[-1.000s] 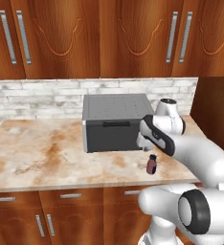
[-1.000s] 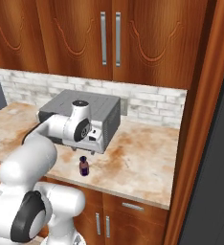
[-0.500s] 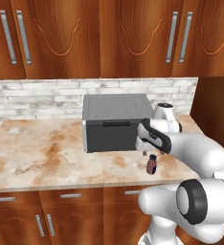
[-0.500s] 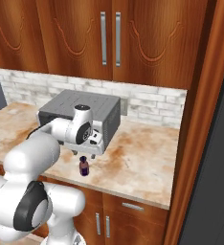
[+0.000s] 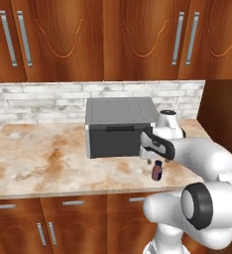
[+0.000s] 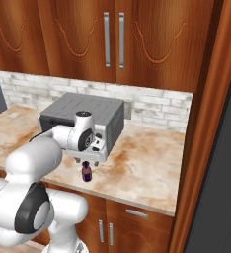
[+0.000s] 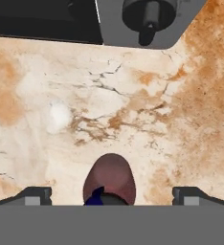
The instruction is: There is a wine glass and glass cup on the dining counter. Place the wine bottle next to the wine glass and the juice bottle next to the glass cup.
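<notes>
Hovering right over the juice bottle (image 7: 110, 179) on the wall counter (image 5: 48, 158), just in front of the grey toaster oven (image 5: 119, 126); gripper (image 7: 110, 198) spread wide, bottle between the fingertips (image 7: 35, 195), nothing pinched. Pick-up stage, by the look: next, lower, squeeze, lift

Glossy white rounded arm segments, dark grey disc-shaped joint caps ringed in black, a black band across the wrist, a white boxy hand, small dark finger tips (image 7: 37, 195) with grey pads
</notes>
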